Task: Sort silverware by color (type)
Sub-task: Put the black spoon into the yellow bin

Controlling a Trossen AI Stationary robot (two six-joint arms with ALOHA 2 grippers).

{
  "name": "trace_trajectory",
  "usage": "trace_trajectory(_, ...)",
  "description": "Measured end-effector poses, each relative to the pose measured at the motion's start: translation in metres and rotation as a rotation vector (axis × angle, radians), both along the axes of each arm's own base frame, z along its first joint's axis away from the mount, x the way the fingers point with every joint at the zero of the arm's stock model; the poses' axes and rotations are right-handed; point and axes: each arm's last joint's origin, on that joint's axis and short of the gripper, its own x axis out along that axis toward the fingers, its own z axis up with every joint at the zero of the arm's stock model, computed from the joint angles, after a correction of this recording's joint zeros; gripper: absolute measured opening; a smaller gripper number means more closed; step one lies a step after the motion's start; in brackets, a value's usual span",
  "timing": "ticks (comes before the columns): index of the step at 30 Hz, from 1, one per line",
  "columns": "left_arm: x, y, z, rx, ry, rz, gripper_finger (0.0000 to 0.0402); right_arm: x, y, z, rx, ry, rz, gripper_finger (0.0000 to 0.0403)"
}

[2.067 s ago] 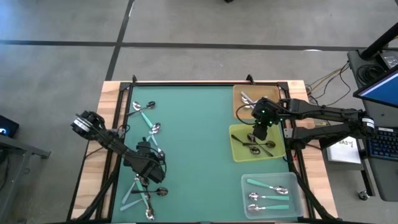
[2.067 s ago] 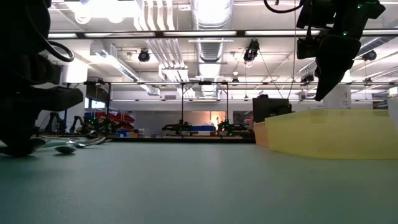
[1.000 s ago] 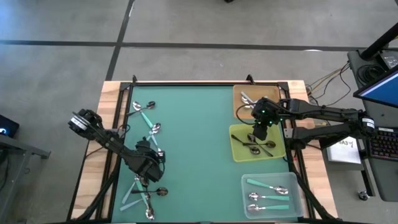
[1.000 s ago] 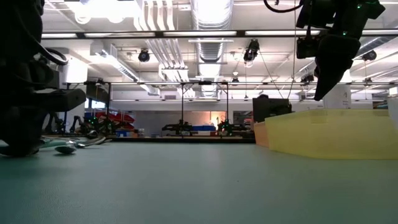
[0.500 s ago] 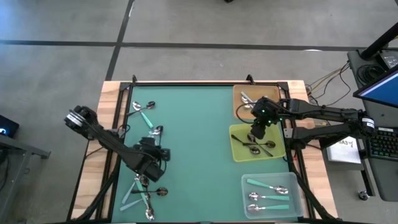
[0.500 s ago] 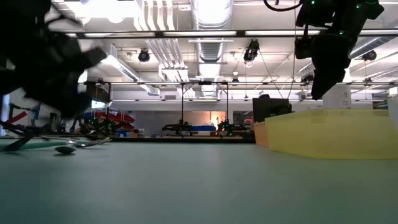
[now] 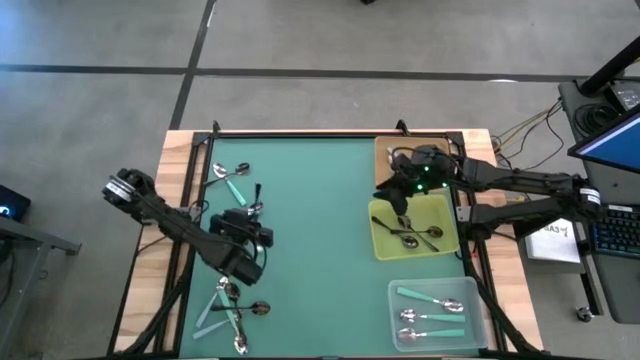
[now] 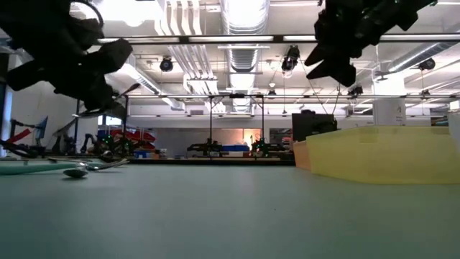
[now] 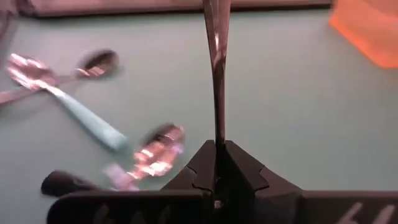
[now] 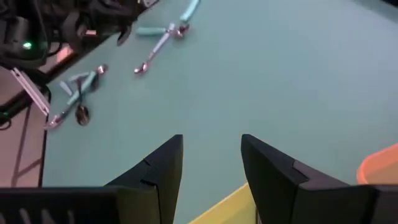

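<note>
My left gripper (image 7: 253,213) hangs over the table's left half, shut on a dark spoon (image 9: 216,74) that sticks out past its fingers toward the far edge (image 7: 257,190). Loose silverware lies around it: teal-handled spoons (image 7: 233,181) farther off, and more spoons with one dark one (image 7: 255,308) near the front edge. My right gripper (image 10: 211,163) is open with nothing between its fingers. It slants down toward the table's left, over the far left corner of the yellow tray (image 7: 445,215). My left gripper pinches the narrow part of the dark spoon's handle (image 9: 217,138) between its two fingers. The fingers lie along the spoon, which runs straight on ahead of them. The spoon is lifted clear of the table; which end is in the fingers I cannot tell.
Three trays line the right side. An orange one (image 7: 385,150) at the far end holds silver spoons. The yellow one holds dark spoons (image 7: 405,235). A clear one (image 7: 475,330) near the front holds teal-handled spoons. The middle of the green mat (image 7: 320,240) is bare.
My left gripper has risen from the near-left cluster and tipped from pointing down to slanting toward the far edge, and the dark spoon has come up clear of the table with it. My right gripper has tipped up from pointing down into the yellow tray and now slants toward the table's left.
</note>
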Motion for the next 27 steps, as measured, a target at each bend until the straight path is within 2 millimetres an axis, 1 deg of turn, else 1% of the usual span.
trace_trajectory(3, -0.006, 0.006, -0.01, 0.093, -0.024, -0.023, 0.0001, 0.005, -0.002, -0.007, 0.01, 0.033, 0.0, 0.0155)
trace_trajectory(8, -0.013, 0.012, -0.034, 0.281, -0.071, -0.107, 0.0, 0.017, -0.005, -0.024, 0.028, 0.111, 0.005, 0.0155)
trace_trajectory(11, -0.018, 0.015, -0.044, 0.307, -0.109, -0.106, 0.0, 0.025, -0.008, -0.036, 0.043, 0.167, 0.007, 0.0155)
trace_trajectory(14, -0.019, 0.016, -0.048, 0.326, -0.14, -0.108, 0.0, 0.031, -0.01, -0.048, 0.06, 0.217, 0.008, 0.0155)
trace_trajectory(16, -0.018, 0.016, -0.047, 0.326, -0.143, -0.108, 0.0, 0.036, -0.01, -0.054, 0.079, 0.224, 0.028, 0.0155)
trace_trajectory(18, -0.014, 0.013, -0.043, 0.32, -0.155, -0.108, 0.0, 0.04, -0.009, -0.055, 0.098, 0.192, 0.065, 0.0155)
trace_trajectory(23, 0.005, 0.002, -0.025, 0.316, -0.175, -0.127, 0.0, 0.058, -0.002, -0.037, 0.071, -0.043, 0.11, 0.0153)
trace_trajectory(27, 0.022, -0.008, -0.009, 0.271, -0.261, -0.109, 0.0, 0.072, 0.004, -0.022, 0.114, -0.237, 0.102, 0.0146)
